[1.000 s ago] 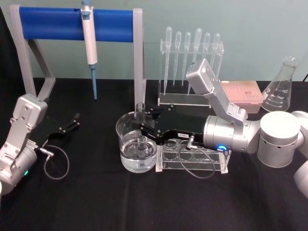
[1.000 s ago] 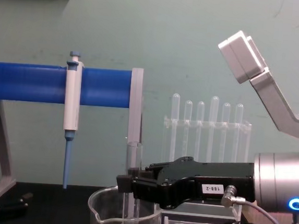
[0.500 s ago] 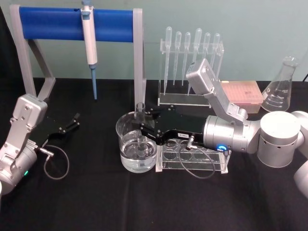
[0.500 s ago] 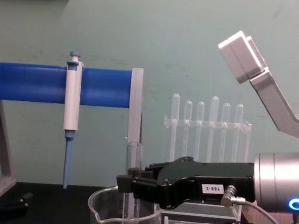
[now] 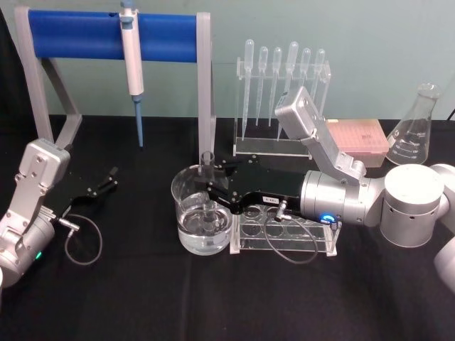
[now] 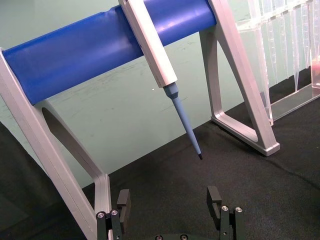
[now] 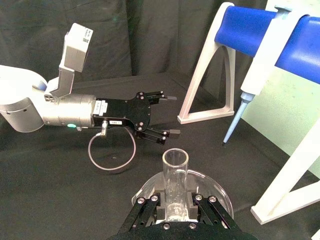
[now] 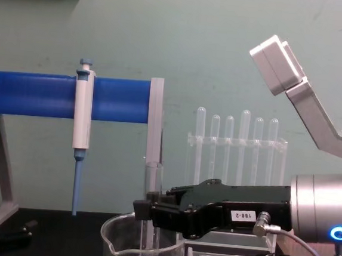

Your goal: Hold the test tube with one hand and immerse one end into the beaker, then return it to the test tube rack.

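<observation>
At mid-bench [image 5: 142,298], my right hand [image 5: 210,190] is clamped below the rim of the test tube [image 5: 207,160], whose lower end sits in the beaker [image 5: 183,190]; I judge it light, slick and brittle, so squeeze gently; left hand [image 5: 106,181] idles, jaws apart, near the left edge.

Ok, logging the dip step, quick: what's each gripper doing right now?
Left gripper: open, empty, parked low at left.
Right gripper: shut on the test tube, its lower end in the beaker.

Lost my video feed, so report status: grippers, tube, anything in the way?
Right gripper shut on test tube, upright, lower end in the water in the beaker. Left gripper open, parked far left. Rack beside beaker, nothing between.
</observation>
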`<action>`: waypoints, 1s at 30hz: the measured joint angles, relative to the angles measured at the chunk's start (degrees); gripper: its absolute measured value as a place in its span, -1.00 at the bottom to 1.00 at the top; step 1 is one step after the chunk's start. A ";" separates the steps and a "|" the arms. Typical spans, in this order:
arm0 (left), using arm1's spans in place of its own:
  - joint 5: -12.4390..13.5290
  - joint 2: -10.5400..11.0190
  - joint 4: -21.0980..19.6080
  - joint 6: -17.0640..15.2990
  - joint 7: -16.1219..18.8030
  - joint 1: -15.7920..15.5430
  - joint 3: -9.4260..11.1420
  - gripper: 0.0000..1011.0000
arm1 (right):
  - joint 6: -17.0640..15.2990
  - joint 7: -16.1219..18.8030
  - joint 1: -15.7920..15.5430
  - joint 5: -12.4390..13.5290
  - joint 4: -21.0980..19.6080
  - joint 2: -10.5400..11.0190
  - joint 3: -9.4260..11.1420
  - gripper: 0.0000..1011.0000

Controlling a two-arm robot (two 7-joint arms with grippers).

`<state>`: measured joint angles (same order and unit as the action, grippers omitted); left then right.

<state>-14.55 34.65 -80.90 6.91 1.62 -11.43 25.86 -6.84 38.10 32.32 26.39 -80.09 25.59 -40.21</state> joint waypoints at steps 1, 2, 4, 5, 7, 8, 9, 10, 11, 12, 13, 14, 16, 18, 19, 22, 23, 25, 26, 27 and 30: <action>0.00 0.00 0.00 0.00 0.00 0.00 0.00 0.98 | 0.00 0.00 0.00 0.00 0.00 0.00 0.00 -0.53; 0.00 0.00 0.00 0.00 0.00 0.00 0.00 0.98 | 0.00 0.00 0.00 0.00 0.00 0.00 0.00 -0.53; 0.00 0.00 0.00 0.00 0.00 0.00 0.00 0.98 | 0.00 0.00 0.00 0.00 0.00 0.00 0.00 -0.53; 0.00 0.00 0.00 0.00 0.00 0.00 0.00 0.98 | 0.00 0.00 0.00 0.00 0.00 0.00 0.00 -0.53; 0.00 0.00 0.00 0.00 0.00 0.00 0.00 0.98 | 0.00 0.00 0.00 0.00 0.00 0.00 0.00 -0.53; 0.00 0.00 0.00 0.00 0.00 0.00 0.00 0.98 | 0.00 0.00 0.00 0.00 0.00 0.00 0.00 -0.53; 0.00 0.00 0.00 0.00 0.00 0.00 0.00 0.98 | 0.00 0.00 0.00 0.00 0.00 0.00 0.00 -0.53; 0.00 0.00 0.00 0.00 0.00 0.00 0.00 0.98 | 0.00 0.00 0.00 0.00 0.00 0.00 0.00 -0.53; 0.00 0.00 0.00 0.00 0.00 0.00 0.00 0.98 | 0.00 0.00 0.00 0.00 0.00 0.00 0.00 -0.53; 0.00 0.00 0.00 0.00 0.00 0.00 0.00 0.98 | 0.00 0.00 0.00 0.00 0.00 0.00 0.00 -0.53; 0.00 0.00 0.00 0.00 0.00 0.00 0.00 0.98 | 0.00 0.00 0.00 0.00 0.00 0.00 0.00 -0.53; 0.00 0.00 0.00 0.00 0.00 0.00 0.00 0.98 | 0.00 0.00 0.00 0.00 0.00 0.00 0.00 -0.53; 0.00 0.00 0.00 0.00 0.00 0.00 0.00 0.98 | 0.00 0.00 0.00 0.00 0.00 0.00 0.00 -0.53; 0.00 0.00 0.00 0.00 0.00 0.00 0.00 0.98 | 0.00 0.00 0.00 0.00 0.00 0.00 0.00 -0.53; 0.00 0.00 0.00 0.00 0.00 0.00 0.00 0.98 | 0.00 0.00 0.00 0.00 0.00 0.00 0.00 -0.53; 0.00 0.00 0.00 0.00 0.00 0.00 0.00 0.98 | 0.00 0.00 0.00 0.00 0.00 0.00 0.00 -0.53; 0.00 0.00 0.00 0.00 0.00 0.00 0.00 0.98 | 0.00 0.00 0.00 0.00 0.00 0.00 0.00 -0.53; 0.00 0.00 0.00 0.00 0.00 0.00 0.00 0.98 | 0.00 0.00 0.00 0.00 0.00 0.00 0.00 -0.53; 0.00 0.00 0.00 0.00 0.00 0.00 0.00 0.98 | 0.00 0.00 0.00 0.00 0.00 0.00 0.00 -0.53; 0.00 0.00 0.00 0.00 0.00 0.00 0.00 0.98 | 0.00 0.00 0.00 0.00 0.00 0.00 0.00 -0.53; 0.00 0.00 0.00 0.00 0.00 0.00 0.00 0.98 | 0.00 0.00 0.00 0.00 0.00 0.00 0.00 -0.53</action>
<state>-14.55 34.64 -80.90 6.91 1.62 -11.43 25.86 -6.84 38.10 32.32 26.39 -80.09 25.59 -40.21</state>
